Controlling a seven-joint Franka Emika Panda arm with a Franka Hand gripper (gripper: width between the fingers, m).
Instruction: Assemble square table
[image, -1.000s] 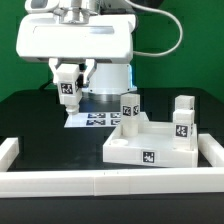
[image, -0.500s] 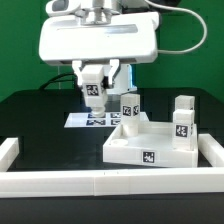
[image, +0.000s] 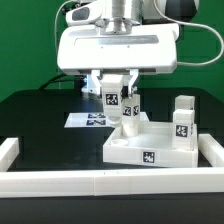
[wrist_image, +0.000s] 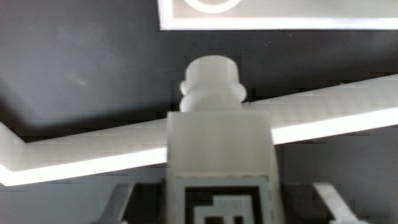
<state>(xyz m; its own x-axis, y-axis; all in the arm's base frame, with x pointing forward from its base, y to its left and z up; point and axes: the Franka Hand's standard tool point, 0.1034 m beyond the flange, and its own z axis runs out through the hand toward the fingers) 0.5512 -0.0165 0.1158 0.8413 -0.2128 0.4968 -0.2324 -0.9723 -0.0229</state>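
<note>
Carried to the robot's left, end effector (image: 113, 92) grasping leg (image: 112, 100) hovers over tabletop (image: 150, 148)

No readable words or numbers showing, only black-and-white marker tags sitting on the legs (image: 112, 98), table top (image: 148, 156), marker board (image: 88, 120)

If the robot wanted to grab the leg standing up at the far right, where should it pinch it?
Probably around the top half of that leg, coming straight down from above. It stands upright in the top, so its upper part sticks up free while its base sits inside the raised rim. The pincer already holds another leg, so it would have to place that first.
</note>
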